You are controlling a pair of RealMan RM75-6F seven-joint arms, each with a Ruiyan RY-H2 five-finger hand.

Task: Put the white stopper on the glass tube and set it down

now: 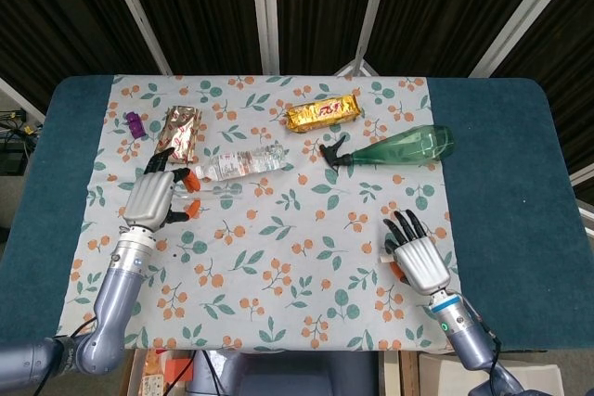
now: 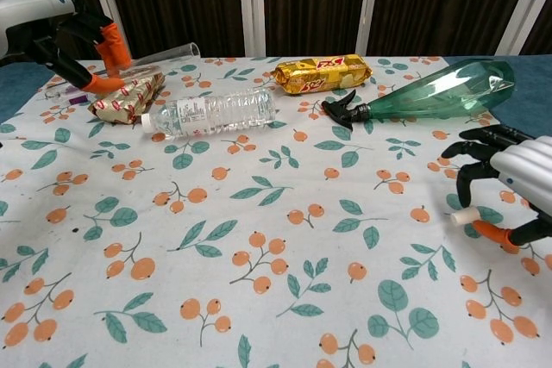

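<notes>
Two hands are in view. The left hand [image 2: 65,40] is raised at the middle-left of the counter [image 1: 492,164] and grips one glass tube [image 2: 164,54], which slants up and to the right from its fingers, clear of the cloth, open end uppermost. The right hand [image 2: 509,183] is at the near-right, fingers curled downward; one white stopper [image 2: 463,217] sits at the tip of its orange thumb, apparently pinched against a dark finger and lifted just off the cloth. In the head view the stopper shows only as a small pale spot at that hand's left edge. Tube and stopper are well apart, on opposite sides of the counter.

Other items lying on one floral cloth [image 1: 278,229], counted: one clear water bottle [image 2: 211,111] on its side; one green spray bottle [image 2: 431,92] on its side, black nozzle pointing left; one gold snack packet [image 2: 323,73]; one red-patterned packet [image 2: 128,94] just below the tube; one small purple object [image 1: 135,123] at the far-left.
</notes>
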